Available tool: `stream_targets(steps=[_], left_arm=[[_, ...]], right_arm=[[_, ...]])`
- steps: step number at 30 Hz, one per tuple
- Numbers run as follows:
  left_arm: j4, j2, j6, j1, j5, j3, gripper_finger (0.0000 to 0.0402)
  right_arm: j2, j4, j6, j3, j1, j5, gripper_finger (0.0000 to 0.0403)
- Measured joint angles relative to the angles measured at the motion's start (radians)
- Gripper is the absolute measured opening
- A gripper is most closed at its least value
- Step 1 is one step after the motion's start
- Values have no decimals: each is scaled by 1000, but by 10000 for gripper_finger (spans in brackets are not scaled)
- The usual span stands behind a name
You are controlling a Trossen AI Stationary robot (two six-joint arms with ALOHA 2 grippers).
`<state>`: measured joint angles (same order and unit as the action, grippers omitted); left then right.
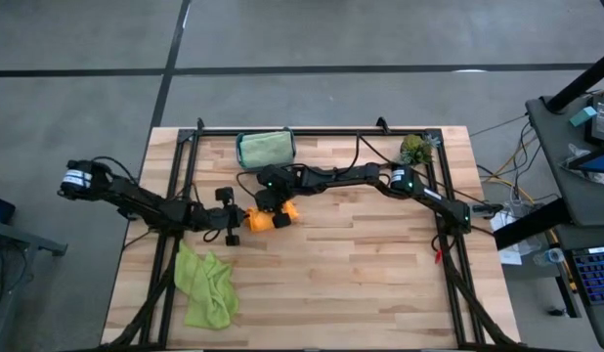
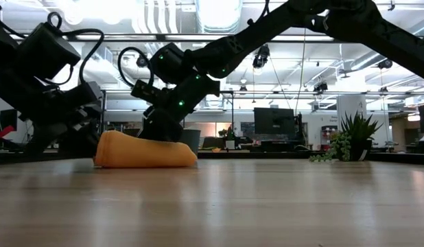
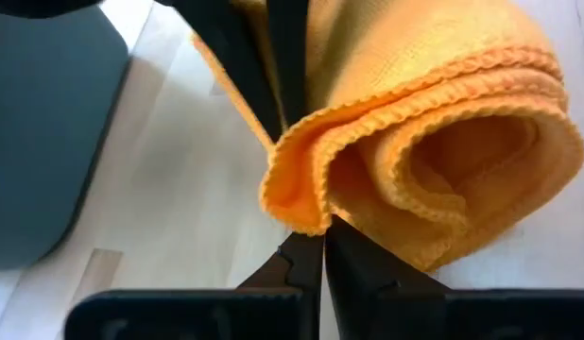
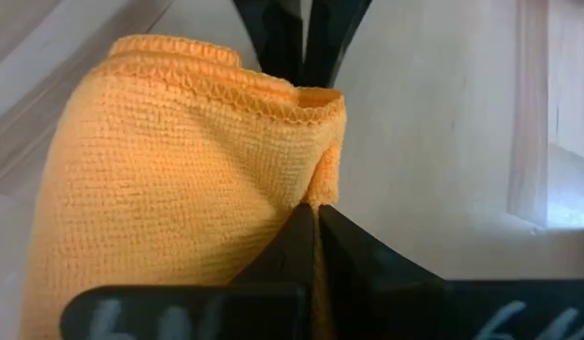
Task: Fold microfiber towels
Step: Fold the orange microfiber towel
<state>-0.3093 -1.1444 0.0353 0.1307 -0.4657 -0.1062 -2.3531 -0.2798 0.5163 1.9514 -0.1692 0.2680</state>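
Rolled towel [image 1: 264,219] lies on the counter [image 1: 361,284] near centre, between the left end effector [image 1: 236,221] and the right end effector [image 1: 279,207], both touching it. Bin [image 1: 265,149] sits at the back edge; plant sprig [image 1: 413,149] back right. Second towel [image 1: 206,286] lies front left.

Even overhead lighting is falling on the table [image 1: 361,264]; ceiling lamps [image 2: 219,10] are glaring in the low view, and close wrist views are perhaps blurring slightly.

Grey floor [image 1: 380,34] surrounds the table; ceiling lights [image 2: 219,10] glare (open office behind).
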Motion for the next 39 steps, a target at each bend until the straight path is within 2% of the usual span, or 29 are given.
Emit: stream_targets(steps=[4, 12, 16, 21, 29, 34, 39], left_arm=[[87, 75, -5, 0, 0, -1, 23], [184, 175, -17, 0, -5, -27, 143], [286, 215, -3, 0, -5, -52, 175], [389, 266, -3, 0, -1, -90, 180], [432, 332, -3, 1, 15, -135, 180], [486, 359, -31, 0, 15, -140, 180], [487, 351, -131, 0, -9, -140, 180]], right_arm=[[0, 1, -3, -1, 1, 0, 9], [-2, 1, -48, 0, 1, 0, 12], [7, -1, -78, 0, -2, 0, 30], [19, -10, -87, 8, -3, -1, 68], [28, -100, -99, 62, -8, -8, 126], [28, -158, -97, 85, -10, -9, 143], [38, -194, -97, 91, -15, -35, 140]])
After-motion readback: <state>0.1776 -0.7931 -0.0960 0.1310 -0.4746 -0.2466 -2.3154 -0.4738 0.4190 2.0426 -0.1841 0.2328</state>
